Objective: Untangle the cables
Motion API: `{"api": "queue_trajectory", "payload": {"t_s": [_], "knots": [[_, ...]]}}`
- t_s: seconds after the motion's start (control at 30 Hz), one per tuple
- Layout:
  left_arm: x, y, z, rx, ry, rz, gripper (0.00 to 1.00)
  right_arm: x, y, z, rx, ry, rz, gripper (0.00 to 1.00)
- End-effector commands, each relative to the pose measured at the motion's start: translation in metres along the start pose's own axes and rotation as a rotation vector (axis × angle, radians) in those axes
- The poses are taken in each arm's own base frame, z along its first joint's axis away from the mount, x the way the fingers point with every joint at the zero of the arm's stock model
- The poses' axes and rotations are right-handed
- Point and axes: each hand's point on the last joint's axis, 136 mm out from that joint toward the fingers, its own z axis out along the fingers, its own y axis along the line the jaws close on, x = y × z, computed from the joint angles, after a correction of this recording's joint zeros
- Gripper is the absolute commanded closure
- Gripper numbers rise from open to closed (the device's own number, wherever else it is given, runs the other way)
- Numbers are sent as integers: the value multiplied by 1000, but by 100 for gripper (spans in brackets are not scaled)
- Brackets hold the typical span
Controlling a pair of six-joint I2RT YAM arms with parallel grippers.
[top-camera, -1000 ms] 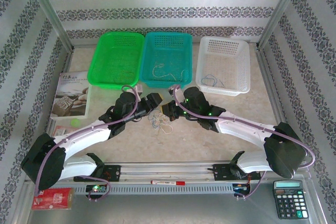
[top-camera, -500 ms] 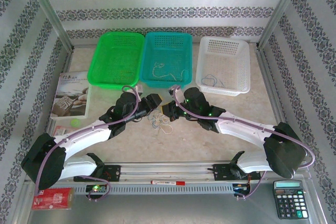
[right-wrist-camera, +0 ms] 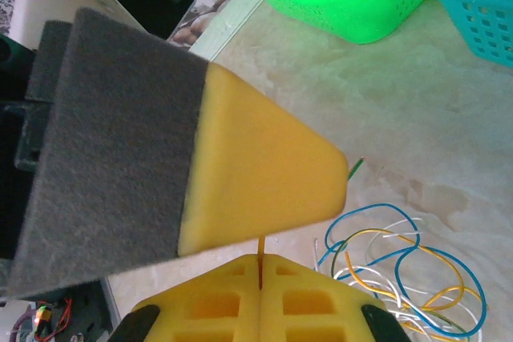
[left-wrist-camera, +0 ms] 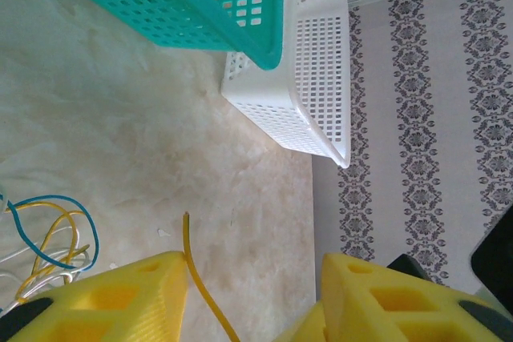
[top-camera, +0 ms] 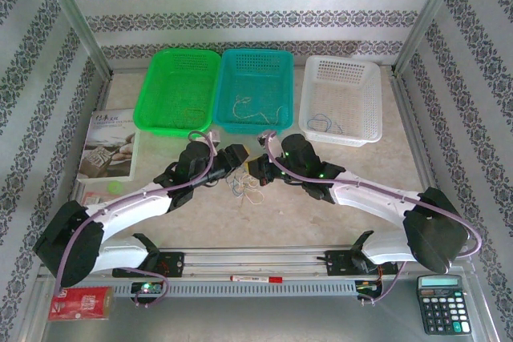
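A tangle of thin cables [top-camera: 247, 188] in yellow, blue and white lies on the table between the arms. It also shows at the lower left edge [left-wrist-camera: 48, 238] and lower right [right-wrist-camera: 401, 262] of the wrist views. My right gripper [top-camera: 256, 167] [right-wrist-camera: 260, 258] is shut on a yellow cable [right-wrist-camera: 260, 247] pinched in the seam of its fingers. That yellow cable [left-wrist-camera: 196, 278] runs up between the jaws of my left gripper [top-camera: 238, 156] [left-wrist-camera: 255, 260]. It rests against the left finger while the jaws stand apart.
Green basket [top-camera: 178, 90], teal basket [top-camera: 255, 70] and white basket [top-camera: 341, 78] stand in a row at the back; the teal and white ones hold a loose wire each. A booklet [top-camera: 108, 146] lies left, a calculator [top-camera: 442, 303] near right, a marker [top-camera: 256, 278] on the front rail.
The left gripper's jaws have narrowed around the yellow cable. Both grippers shifted only slightly and the tangle stays in place.
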Motion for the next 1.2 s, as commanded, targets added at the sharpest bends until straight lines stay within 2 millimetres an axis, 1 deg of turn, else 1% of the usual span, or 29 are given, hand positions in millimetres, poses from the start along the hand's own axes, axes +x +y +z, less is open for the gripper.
{"api": "queue_trajectory", "payload": {"t_s": [0.0,0.07,0.37,0.4,0.47,0.53,0.6,0.7,0.73,0.77,0.87,1.0,1.17], "knots": [[-1,-10,2,42,-18,-2,52,-9,3,-6,-10,-45,-16,100],[-1,-9,2,43,-18,-1,54,-9,2,-6,-10,-45,-16,100],[-2,-12,2,51,-28,3,77,-6,0,-6,-4,-43,-10,100],[-2,-13,1,52,-28,3,80,-5,0,-6,-4,-42,-8,100],[-4,-15,1,60,-33,5,92,-4,-1,-6,-2,-40,-6,100],[-5,-19,0,71,-38,9,100,-4,-2,-6,1,-40,-5,100],[-6,-23,-2,80,-43,13,100,-1,-4,-5,4,-36,-1,100],[-8,-34,-4,107,-47,23,100,2,-8,-3,15,-37,2,85],[-9,-38,-5,116,-45,25,100,2,-10,-2,21,-40,6,77],[-10,-44,-5,129,-45,29,100,4,-11,-1,24,-40,6,72],[-11,-58,-7,159,-41,39,100,6,-17,4,39,-50,4,61],[-12,-75,-11,191,-39,49,100,4,-18,12,37,-68,-1,56],[-13,-94,-16,226,-41,58,100,2,-25,23,59,-92,-6,56]]}}
